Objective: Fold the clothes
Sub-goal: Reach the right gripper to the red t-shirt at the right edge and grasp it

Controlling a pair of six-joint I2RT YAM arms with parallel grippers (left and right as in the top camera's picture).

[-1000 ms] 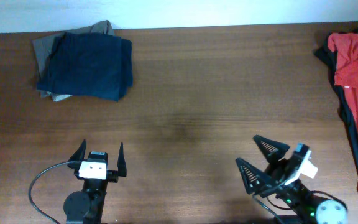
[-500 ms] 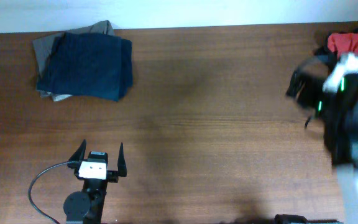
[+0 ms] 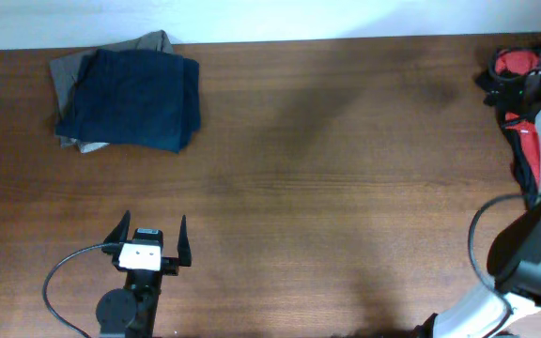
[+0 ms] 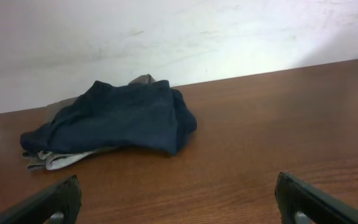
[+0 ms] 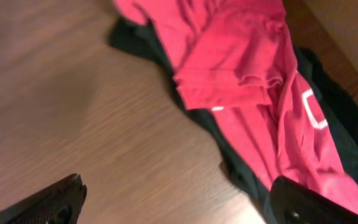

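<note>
The red-orange T-shirt (image 5: 241,62) lies crumpled at the table's far right, with white lettering (image 5: 312,109) showing, on top of a black garment (image 5: 160,53). My right gripper (image 5: 179,205) is open and empty, well above the table at the back part of the pile. One finger is over bare wood and the other over the black cloth. In the overhead view the right arm covers much of the shirt (image 3: 515,64), with the right gripper (image 3: 510,84) at its edge. My left gripper (image 3: 148,242) is open and empty at the front left; it also shows in the left wrist view (image 4: 179,208).
A folded navy garment (image 3: 134,99) lies on a grey one (image 3: 69,70) at the back left; both show in the left wrist view (image 4: 117,115). The wooden table (image 3: 327,169) meets a white wall along its back edge. A black cable (image 3: 59,277) loops beside the left arm.
My right arm has swung from the front right of the table up to the pile of clothes at the far right. The left arm has not moved.
</note>
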